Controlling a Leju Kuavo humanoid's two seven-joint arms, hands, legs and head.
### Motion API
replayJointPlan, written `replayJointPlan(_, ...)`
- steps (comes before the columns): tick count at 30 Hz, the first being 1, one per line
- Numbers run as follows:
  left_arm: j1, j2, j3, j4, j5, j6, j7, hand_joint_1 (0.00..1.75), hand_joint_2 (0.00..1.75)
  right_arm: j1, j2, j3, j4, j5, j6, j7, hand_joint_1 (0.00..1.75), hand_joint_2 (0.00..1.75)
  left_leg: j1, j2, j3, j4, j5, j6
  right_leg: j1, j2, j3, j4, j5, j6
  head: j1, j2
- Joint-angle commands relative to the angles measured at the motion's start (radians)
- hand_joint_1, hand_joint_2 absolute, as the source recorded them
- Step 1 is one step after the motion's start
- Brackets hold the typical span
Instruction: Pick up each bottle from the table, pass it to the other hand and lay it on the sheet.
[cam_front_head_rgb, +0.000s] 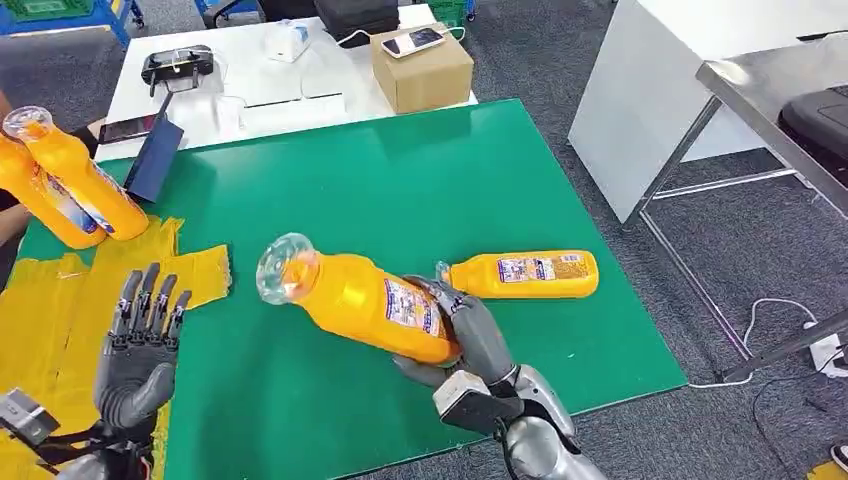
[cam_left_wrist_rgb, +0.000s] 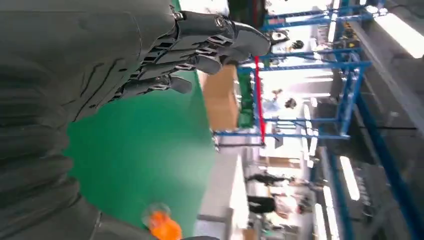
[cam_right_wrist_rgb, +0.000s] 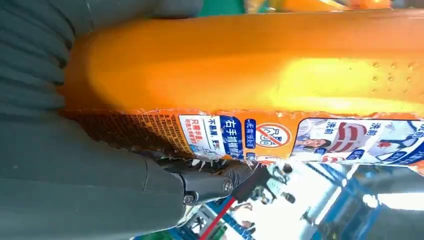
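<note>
From the head view, the right hand (cam_front_head_rgb: 470, 335) grips an orange plastic bottle with a clear cap (cam_front_head_rgb: 355, 298) by its base, lifted over the green table mat (cam_front_head_rgb: 400, 180). The left hand (cam_front_head_rgb: 140, 345), fingers spread and holding nothing, hovers above the crumpled yellow sheet (cam_front_head_rgb: 50, 300). 1 more orange bottle (cam_front_head_rgb: 525, 274) lies on the mat; 2 others (cam_front_head_rgb: 60, 185) rest at the sheet's far end. The left wrist view shows straight fingers (cam_left_wrist_rgb: 200, 47) over green. The right wrist view shows the labelled bottle (cam_right_wrist_rgb: 250, 85) clasped.

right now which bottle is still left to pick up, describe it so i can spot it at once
Start at the green mat and go to its right side, about halfway back. An orange bottle lies flat there on its side, cap pointing left, just beyond the right hand. It alone rests on the mat; another is held in the right hand and two are at the far left.
</note>
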Motion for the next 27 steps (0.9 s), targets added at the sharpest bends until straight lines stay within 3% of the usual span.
replayJointPlan(1,0.021,-0.086,-0.187,-0.101,-0.026,0.071,-0.006,0.00,1.75,-0.031,0.110,-0.033,0.063,-0.013,-0.008,0.012,1.75,1.75,0.001,-0.005,0.001,0.000,0.000,-0.001,0.000,0.001,0.002,0.000,-0.001,-0.002,0.000,0.000)
replayJointPlan(10,0.018,-0.072,-0.186,-0.095,-0.018,0.075,-0.009,0.00,1.75,-0.029,0.105,-0.035,0.058,-0.013,-0.009,0.013,1.75,1.75,0.001,-0.004,0.003,0.000,-0.001,-0.001,0.001,0.003,0.004,-0.001,-0.001,-0.001,0.000,0.000)
replayJointPlan(12,0.018,-0.072,-0.186,-0.095,-0.018,0.075,-0.009,0.00,1.75,-0.029,0.105,-0.035,0.058,-0.013,-0.009,0.013,1.75,1.75,0.003,-0.009,0.010,0.002,-0.005,-0.002,0.001,0.007,0.011,0.001,-0.005,-0.004,0.000,0.000)
replayJointPlan(15,0.018,-0.072,-0.186,-0.095,-0.018,0.075,-0.009,0.00,1.75,-0.029,0.105,-0.035,0.058,-0.013,-0.009,0.013,1.75,1.75,0.001,-0.003,0.003,0.000,-0.001,-0.001,0.000,0.003,0.003,0.000,-0.001,-0.001,0.000,0.000)
replayJointPlan(21,0.018,-0.072,-0.186,-0.095,-0.018,0.075,-0.009,0.00,1.75,-0.029,0.105,-0.035,0.058,-0.013,-0.009,0.013,1.75,1.75,0.001,-0.003,0.002,0.000,-0.001,-0.001,0.000,0.003,0.003,0.000,-0.001,-0.001,0.000,0.000)
replayJointPlan(22,0.018,-0.072,-0.186,-0.095,-0.018,0.075,-0.009,0.00,1.75,-0.029,0.105,-0.035,0.058,-0.013,-0.009,0.013,1.75,1.75,0.003,-0.007,0.008,0.002,-0.004,-0.001,0.001,0.007,0.009,0.001,-0.003,-0.003,0.000,0.000)
replayJointPlan(27,0.017,-0.071,-0.212,-0.097,-0.011,0.058,-0.014,0.00,1.75,-0.035,0.118,-0.038,0.075,-0.013,-0.009,0.015,1.75,1.75,0.001,-0.003,0.002,-0.001,0.000,-0.001,0.000,0.002,0.003,-0.001,-0.001,-0.001,0.000,0.000)
